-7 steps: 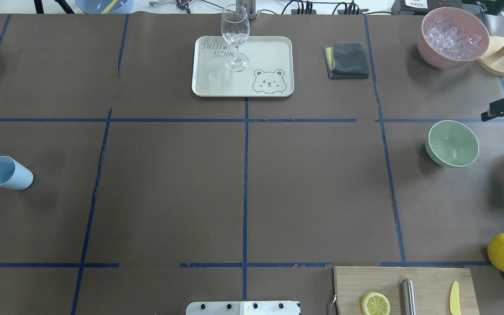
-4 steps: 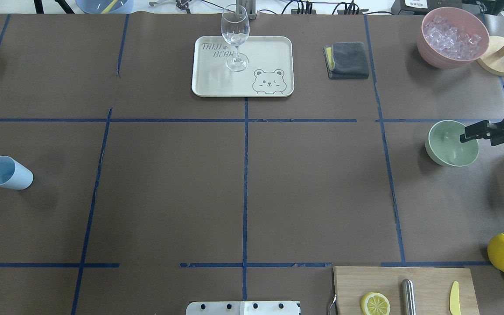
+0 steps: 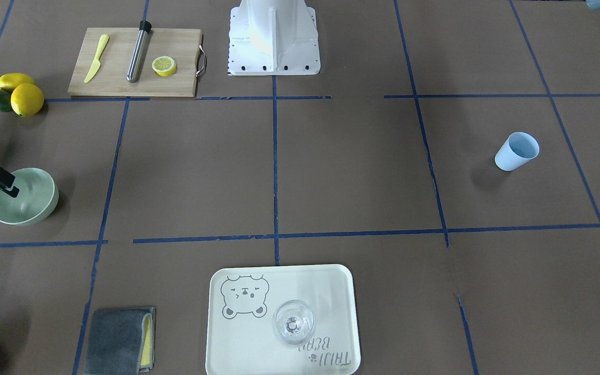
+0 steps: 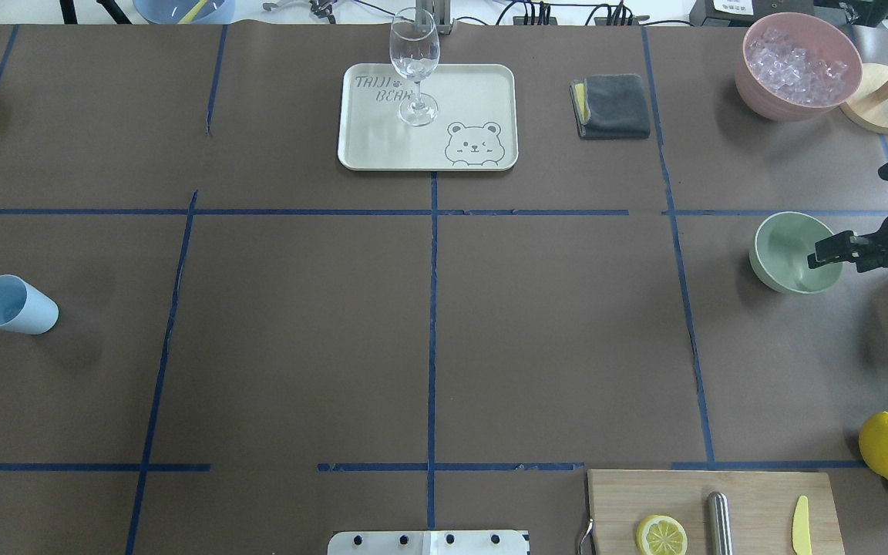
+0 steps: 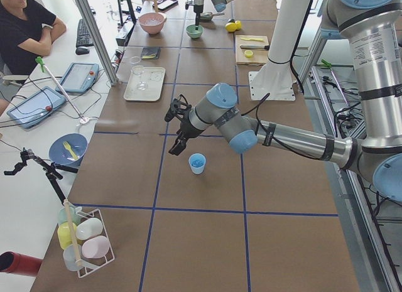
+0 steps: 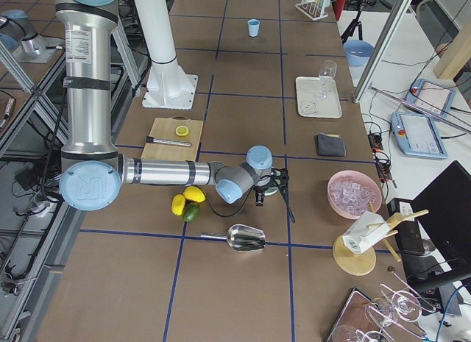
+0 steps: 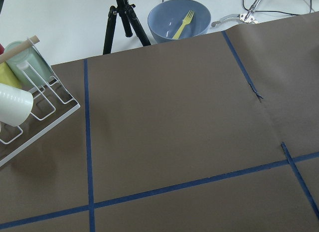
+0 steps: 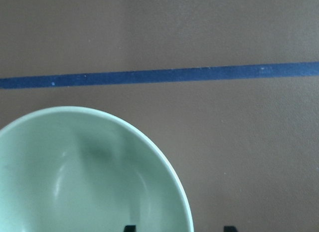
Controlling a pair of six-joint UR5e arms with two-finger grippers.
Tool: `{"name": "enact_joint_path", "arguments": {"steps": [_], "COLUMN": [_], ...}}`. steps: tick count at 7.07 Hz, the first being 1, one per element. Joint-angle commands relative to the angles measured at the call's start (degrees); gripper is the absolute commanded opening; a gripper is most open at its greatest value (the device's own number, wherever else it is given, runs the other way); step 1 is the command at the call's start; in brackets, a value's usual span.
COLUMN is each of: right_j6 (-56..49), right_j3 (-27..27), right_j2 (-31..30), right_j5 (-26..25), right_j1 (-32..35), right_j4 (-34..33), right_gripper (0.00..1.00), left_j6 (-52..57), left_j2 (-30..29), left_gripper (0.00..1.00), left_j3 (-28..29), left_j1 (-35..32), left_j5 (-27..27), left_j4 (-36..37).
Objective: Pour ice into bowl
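Since the frames of a second ago, the right gripper point(image 4: 820, 254) has been brought in from the right edge of the overhead view. It was then held up and to the right of the bowl point(image 4: 779, 266), and it is now seen over the bowl's right-hand rim. Nothing else on the table has been shifted.

In the right wrist view the two fingertips point(image 8: 228, 229) are seen spread apart at the bottom edge, with the bowl's rim lying between them. Nothing is clasped, and whether the rim is touched cannot be told. The bowl is found at the right of the overhead view, just below the horizontal blue tape line point(image 4: 721, 212), and at the left edge of the front-facing view.

At the upper right of the overhead view a pink container point(image 4: 760, 96) filled with clear cubes is seen, well apart from the bowl. A tray point(image 4: 482, 92) bearing an upright wine glass point(image 4: 414, 58) is placed at the top centre.

The left gripper point(image 5: 175, 144) is held above the table near the light blue cup point(image 4: 12, 304), which stands at the far left of the overhead view. Whether its jaws are parted or closed cannot be told.
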Motion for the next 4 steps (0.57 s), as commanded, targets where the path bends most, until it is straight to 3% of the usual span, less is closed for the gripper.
{"name": "enact_joint_path", "arguments": {"steps": [1, 4], "right_j6": [0.1, 0.8], "right_j3": [1.1, 6.0], "right_j2": [0.3, -0.6], "right_j5": [0.6, 4.0], "right_j1": [-0.1, 0.8], "right_j4": [0.1, -0.9], "right_gripper": [0.0, 0.0], "left_j6": [-1.7, -12.5], "left_j2": [0.0, 2.2], "left_gripper": [1.0, 1.0], "left_j3": [0.0, 0.0], "left_j1": [2.3, 14.8], "left_j5": [0.0, 10.8], "left_j4": [-0.2, -6.7]}}
